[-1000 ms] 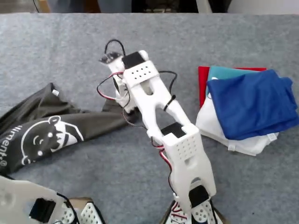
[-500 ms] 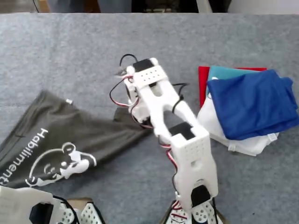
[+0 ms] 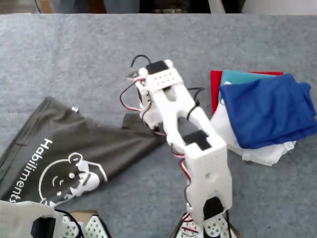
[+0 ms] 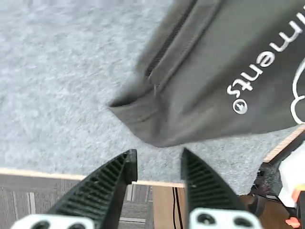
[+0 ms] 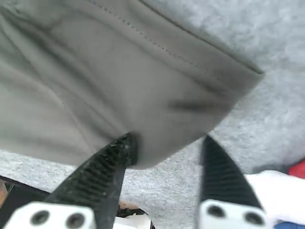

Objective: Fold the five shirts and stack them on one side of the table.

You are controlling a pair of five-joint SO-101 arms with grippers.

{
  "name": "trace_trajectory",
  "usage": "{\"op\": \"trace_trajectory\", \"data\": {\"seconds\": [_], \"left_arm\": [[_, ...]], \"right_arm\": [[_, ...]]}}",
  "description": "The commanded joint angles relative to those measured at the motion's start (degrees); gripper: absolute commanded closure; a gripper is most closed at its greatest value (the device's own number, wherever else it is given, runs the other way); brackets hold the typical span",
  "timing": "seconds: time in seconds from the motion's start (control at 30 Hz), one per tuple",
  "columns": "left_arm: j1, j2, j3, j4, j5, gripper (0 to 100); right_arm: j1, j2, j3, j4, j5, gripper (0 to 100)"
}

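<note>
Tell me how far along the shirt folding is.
Done: a stack of four folded shirts, blue shirt on top. In hand: the grey shirt lies flat, unfolded, left end effector and right end effector open at its edges. Left: fold it, add it to the stack.

Likely a lab or office: a grey felt-covered table (image 3: 74, 49) stands over carpet-tile flooring (image 4: 16, 195).

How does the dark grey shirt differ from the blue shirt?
The grey shirt lies spread out, unfolded; the blue shirt is folded. The grey shirt lies alone on the table; the blue shirt tops a pile. The grey shirt bears a white print; the blue shirt looks plain. Both are on the table.
</note>
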Motion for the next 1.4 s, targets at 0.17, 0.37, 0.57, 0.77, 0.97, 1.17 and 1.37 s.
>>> {"op": "trace_trajectory", "data": {"seconds": [0.17,0.37,0.57,0.77,0.97,1.17,1.37], "left_arm": [[-4.0,-3.3,-11.6,0.5,2.9,81],[3.6,-3.2,-16.9,0.5,19.1,81],[16.9,-3.2,-19.9,0.5,29.7,81],[37.5,-2.0,-14.7,0.4,40.6,81],[57.6,6.9,-11.5,-7.8,57.1,81],[63.9,16.4,-15.9,-11.9,60.7,81],[61.8,28.5,-23.8,-18.2,55.0,80]], "right_arm": [[0.9,-12.3,-0.5,0.2,-11.3,72.9],[1.1,-13.8,-0.5,-0.1,-13.2,66.6],[1.4,-15.7,2.7,0.5,-10.6,66.6],[-3.3,-16.4,14.8,-1.3,-5.0,66.6],[0.5,-16.4,16.9,-2.8,-4.7,66.6],[0.7,-16.0,17.5,-4.4,-5.0,66.6],[0.7,-16.2,17.5,-5.5,-5.0,66.6]]}}
